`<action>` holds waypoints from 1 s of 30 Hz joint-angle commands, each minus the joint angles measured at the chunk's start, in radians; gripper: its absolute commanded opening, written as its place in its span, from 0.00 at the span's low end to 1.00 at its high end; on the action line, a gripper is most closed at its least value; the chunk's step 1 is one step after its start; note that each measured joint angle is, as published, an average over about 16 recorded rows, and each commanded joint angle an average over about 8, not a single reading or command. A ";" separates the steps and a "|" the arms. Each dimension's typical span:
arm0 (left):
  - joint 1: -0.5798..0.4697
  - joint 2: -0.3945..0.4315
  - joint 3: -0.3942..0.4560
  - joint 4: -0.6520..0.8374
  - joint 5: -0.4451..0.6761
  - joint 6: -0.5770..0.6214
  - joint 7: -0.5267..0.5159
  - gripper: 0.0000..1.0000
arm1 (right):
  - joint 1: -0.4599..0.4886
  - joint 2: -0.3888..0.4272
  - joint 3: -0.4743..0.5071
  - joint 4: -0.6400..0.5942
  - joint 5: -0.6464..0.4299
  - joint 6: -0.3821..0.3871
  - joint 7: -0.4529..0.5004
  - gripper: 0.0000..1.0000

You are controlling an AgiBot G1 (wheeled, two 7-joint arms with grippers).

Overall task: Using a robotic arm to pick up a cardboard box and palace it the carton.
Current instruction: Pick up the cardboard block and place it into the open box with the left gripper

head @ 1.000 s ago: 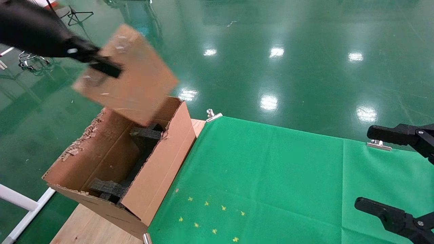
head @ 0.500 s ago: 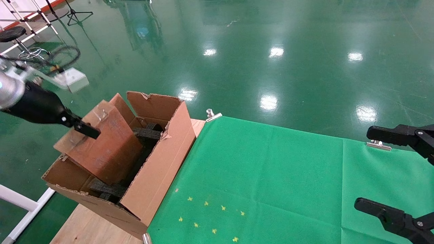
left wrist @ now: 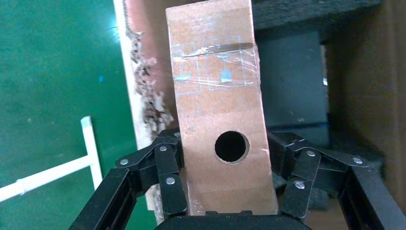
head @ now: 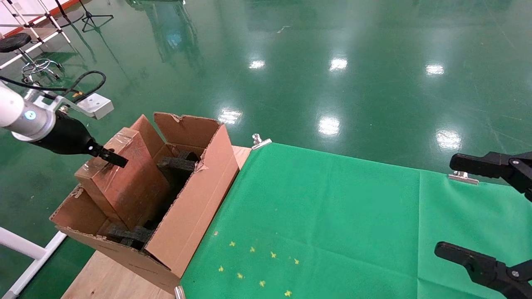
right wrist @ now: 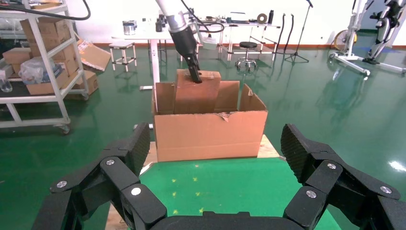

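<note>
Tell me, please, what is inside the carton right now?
Inside the carton: black foam inserts and the cardboard box, lowered partway, gripped by the left gripper. Its floor is hidden.

Floor (head: 374, 50): glossy green, with reflected ceiling lights. Desk (head: 112, 278): pale wood, covered by green cloth (head: 332, 216) held with metal clips (head: 261, 141). White back wall (right wrist: 119, 12). Shelving rack (right wrist: 33, 62) stacked with boxes. Black stool (right wrist: 247, 50) near white tables (right wrist: 143, 38).
</note>
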 commanded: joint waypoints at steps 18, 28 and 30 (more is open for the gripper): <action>0.041 0.091 -0.045 0.219 -0.064 -0.116 0.142 0.00 | 0.000 0.000 0.000 0.000 0.000 0.000 0.000 1.00; 0.066 0.085 -0.072 0.251 -0.104 -0.159 0.192 0.00 | 0.000 0.000 0.000 0.000 0.000 0.000 0.000 1.00; 0.070 0.083 -0.080 0.254 -0.115 -0.171 0.201 0.00 | 0.000 0.000 0.000 0.000 0.000 0.000 0.000 1.00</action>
